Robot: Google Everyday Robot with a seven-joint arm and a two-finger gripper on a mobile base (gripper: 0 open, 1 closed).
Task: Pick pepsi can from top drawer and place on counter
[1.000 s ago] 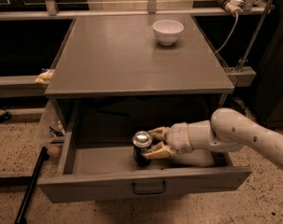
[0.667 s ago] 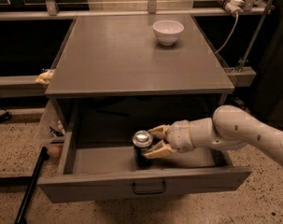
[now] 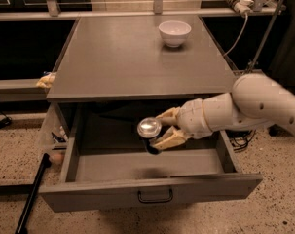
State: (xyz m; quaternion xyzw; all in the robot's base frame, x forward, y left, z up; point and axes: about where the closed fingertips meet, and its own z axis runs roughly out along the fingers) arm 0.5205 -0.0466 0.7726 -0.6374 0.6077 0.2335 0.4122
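One pepsi can (image 3: 149, 127) sat pinched in the gripper (image 3: 157, 130) inside the outline of the pulled-out top drawer (image 3: 152, 191), its shiny silver top turned toward our camera. We saw the two pale tan fingers (image 3: 170, 138) pressed on opposite sides of the can, one on the side toward the drawer's back and the other on the side toward the drawer's front panel. The can's dark body showed just below them. The can was about midway across the drawer's width and nearer its front than its back. Whether its base touched the drawer floor we could not tell, though a dim shadow lay on that floor between the can and the front panel.

The white arm (image 3: 244, 106) reached in over the drawer's right-hand wall, as we viewed it, with its thick rounded upper segment outside the drawer and beyond that wall. A small dark bail handle (image 3: 155, 197) hung at the centre of the drawer's front panel.

The grey counter (image 3: 127, 57) lay directly above the back of the drawer. On it a white bowl (image 3: 175, 33) stood upright near the far edge, well apart from the drawer and the can. A black pole (image 3: 32, 194) slanted across the speckled floor (image 3: 10, 160) just beside the drawer's left front corner.
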